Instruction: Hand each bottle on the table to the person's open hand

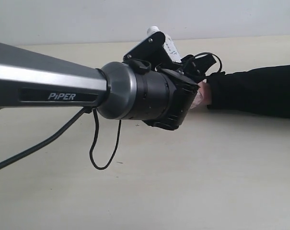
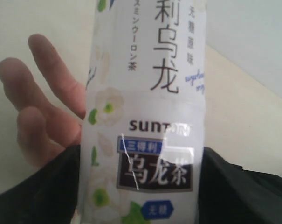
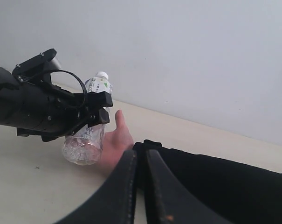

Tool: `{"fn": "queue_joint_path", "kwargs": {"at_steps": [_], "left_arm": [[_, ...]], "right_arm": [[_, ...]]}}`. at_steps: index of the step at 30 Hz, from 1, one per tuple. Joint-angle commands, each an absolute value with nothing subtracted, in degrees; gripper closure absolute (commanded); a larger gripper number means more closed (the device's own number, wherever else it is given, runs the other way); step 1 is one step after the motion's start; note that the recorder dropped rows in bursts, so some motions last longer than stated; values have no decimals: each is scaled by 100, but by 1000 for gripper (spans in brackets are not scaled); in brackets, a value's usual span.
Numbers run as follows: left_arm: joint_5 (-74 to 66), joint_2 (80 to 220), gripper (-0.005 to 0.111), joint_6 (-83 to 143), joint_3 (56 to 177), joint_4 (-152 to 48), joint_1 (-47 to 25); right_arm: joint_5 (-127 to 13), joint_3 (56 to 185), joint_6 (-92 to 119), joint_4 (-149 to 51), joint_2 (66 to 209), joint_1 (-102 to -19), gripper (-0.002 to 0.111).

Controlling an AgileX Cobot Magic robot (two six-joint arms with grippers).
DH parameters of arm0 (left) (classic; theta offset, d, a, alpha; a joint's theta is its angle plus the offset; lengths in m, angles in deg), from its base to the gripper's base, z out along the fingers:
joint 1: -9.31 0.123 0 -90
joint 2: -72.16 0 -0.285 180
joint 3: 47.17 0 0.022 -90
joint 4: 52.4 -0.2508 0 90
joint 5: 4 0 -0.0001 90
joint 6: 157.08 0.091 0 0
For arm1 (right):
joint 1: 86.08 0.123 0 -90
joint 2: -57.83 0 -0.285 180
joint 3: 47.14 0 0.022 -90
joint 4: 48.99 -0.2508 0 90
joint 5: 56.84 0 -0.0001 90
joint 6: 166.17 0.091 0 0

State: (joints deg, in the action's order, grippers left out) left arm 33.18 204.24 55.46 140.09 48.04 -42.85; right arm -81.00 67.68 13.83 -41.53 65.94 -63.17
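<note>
Bottle (image 2: 145, 116), white cap, Suntory oolong label: where do we have it? (M.)

We log it tilted, cap toward the top of the right wrist frame, in the left gripper (image 3: 96, 109), whose jaws grasp it around the middle. Its base sits low in the left of that frame, just beside the person's open hand (image 3: 115, 140). Whether it touches the palm we cannot tell. In the left wrist frame the fingers (image 2: 54, 74) spread behind the bottle, toward the left edge. (R.)

And the right gripper (image 3: 141, 161)? (M.)

Clenched on nothing, bottom centre of its own frame, overlapping the black sleeve (image 3: 215, 172) in the picture, well apart from the bottle. (R.)

Step in hand, as we judge it? (M.)

Delivery of this bottle: brought to the hand, not yet let go. No other bottle shows in any view, so we cannot say how many remain on the table (image 1: 207, 182). (R.)

Next move? (M.)

We think: settle the base into the palm, wait for the fingers to close round it, then release the jaws and back the arm off toward the left of the exterior frame. Risk we note: if the jaws let go early, the tilted bottle may roll off the palm onto the table. (R.)
</note>
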Motion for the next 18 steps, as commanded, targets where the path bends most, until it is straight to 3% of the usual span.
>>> {"fn": "queue_joint_path", "kwargs": {"at_steps": [1,6,14,18], "left_arm": [[3117,20480,107,5721,14046,4754,-4223],[3063,20512,101,5745,14046,4754,-4208],[3023,20533,48,5722,14046,4754,-4208],[3023,20533,39,5722,14046,4754,-4197]], "right_arm": [[-8076,6807,1383,-4145,6561,-6340,100],[-8076,6807,1383,-4145,6561,-6340,100],[-8076,6807,1414,-4145,6561,-6340,100],[-8076,6807,1414,-4145,6561,-6340,100]]}}
